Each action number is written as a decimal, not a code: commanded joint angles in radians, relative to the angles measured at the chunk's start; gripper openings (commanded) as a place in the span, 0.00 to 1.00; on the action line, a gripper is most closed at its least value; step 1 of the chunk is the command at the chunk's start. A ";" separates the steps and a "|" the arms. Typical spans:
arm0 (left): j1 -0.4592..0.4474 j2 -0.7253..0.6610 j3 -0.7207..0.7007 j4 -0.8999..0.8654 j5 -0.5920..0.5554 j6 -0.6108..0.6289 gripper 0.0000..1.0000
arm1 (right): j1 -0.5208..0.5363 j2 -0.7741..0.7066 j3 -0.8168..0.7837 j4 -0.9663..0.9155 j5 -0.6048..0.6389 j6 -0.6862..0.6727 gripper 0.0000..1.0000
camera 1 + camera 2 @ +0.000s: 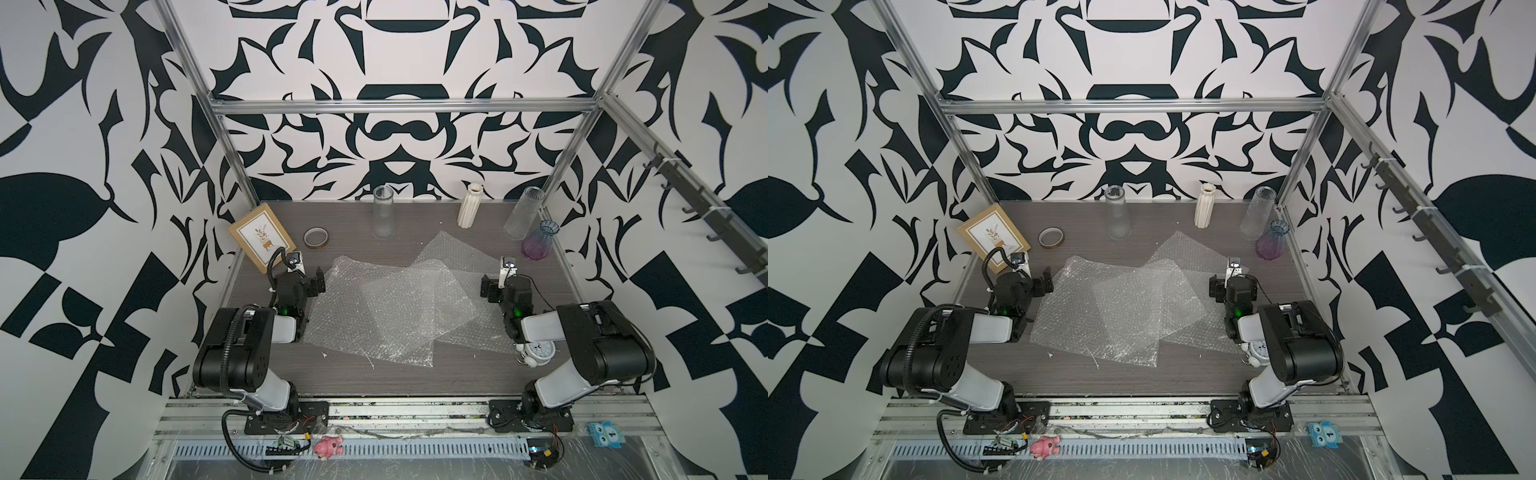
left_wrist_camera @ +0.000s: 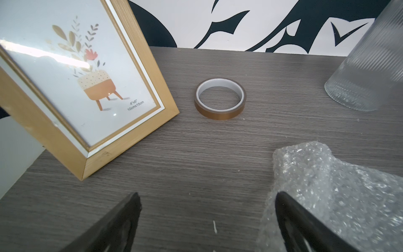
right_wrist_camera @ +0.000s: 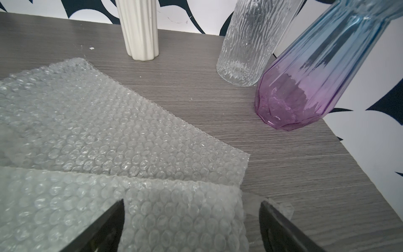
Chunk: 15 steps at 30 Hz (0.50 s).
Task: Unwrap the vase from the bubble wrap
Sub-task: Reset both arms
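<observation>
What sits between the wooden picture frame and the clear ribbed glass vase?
A brown roll of tape lies flat there, touching neither the wooden picture frame nor the clear ribbed glass vase; the left wrist view and both top views show it.

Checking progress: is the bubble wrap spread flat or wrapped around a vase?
Spread flat: the bubble wrap lies in overlapping sheets, wrapping nothing.

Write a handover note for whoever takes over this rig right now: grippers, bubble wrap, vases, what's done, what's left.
Left gripper: open, empty, beside the bubble wrap.
Right gripper: open, empty, over its edge.
Sheets lie flat, overlapping, mid-table.
Bare at the back: clear vase, white vase, textured vase, purple-blue vase.
Done: no vase looks wrapped.
Left: wrapping the vases.
</observation>
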 commanded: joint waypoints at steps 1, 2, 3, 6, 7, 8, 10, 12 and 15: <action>0.004 0.010 -0.010 0.039 0.004 0.008 0.99 | -0.002 -0.019 0.017 0.028 -0.002 0.005 0.97; 0.004 0.010 -0.011 0.039 0.004 0.008 0.99 | -0.001 -0.020 0.017 0.027 -0.001 0.004 0.98; 0.004 0.010 -0.010 0.039 0.004 0.008 0.99 | 0.000 -0.020 0.017 0.028 -0.001 0.006 0.98; 0.004 0.011 -0.008 0.038 0.010 0.009 0.99 | -0.001 -0.020 0.017 0.027 -0.002 0.004 0.98; 0.004 0.011 -0.003 0.032 0.020 0.013 0.99 | -0.002 -0.020 0.018 0.026 -0.002 0.006 0.99; 0.004 0.011 -0.001 0.027 0.024 0.013 0.99 | -0.002 -0.020 0.017 0.026 -0.001 0.005 0.99; 0.004 0.011 -0.002 0.027 0.029 0.013 0.99 | -0.001 -0.019 0.017 0.026 -0.002 0.006 0.99; 0.004 0.013 -0.001 0.027 0.028 0.012 0.99 | -0.001 -0.020 0.017 0.026 -0.002 0.005 0.99; 0.004 0.011 -0.003 0.028 0.029 0.015 0.99 | -0.002 -0.020 0.017 0.026 -0.002 0.005 0.99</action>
